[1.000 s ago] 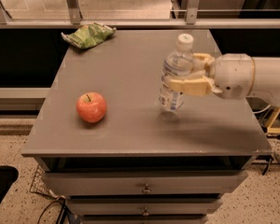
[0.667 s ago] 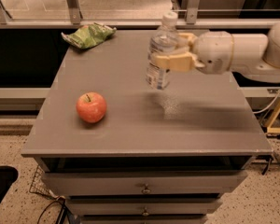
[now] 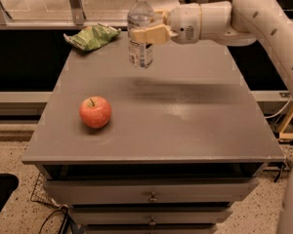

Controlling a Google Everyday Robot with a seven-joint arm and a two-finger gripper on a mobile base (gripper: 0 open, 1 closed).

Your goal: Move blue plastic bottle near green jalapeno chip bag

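1. Gripping the capped blue plastic bottle (image 3: 139,14) upright, the gripper (image 3: 145,33) holds it above the rear of the table (image 3: 185,126).
2. The green jalapeno chip bag (image 3: 92,36) lies nearby at the back corner.

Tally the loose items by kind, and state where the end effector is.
Blue plastic bottle: 1, held in the end effector over the table's far side
Green jalapeno chip bag: 1
Apple: 1
Total: 3

A gray drawer cabinet (image 3: 185,130) stands on speckled floor (image 3: 7,155), metal railing (image 3: 75,4) behind.
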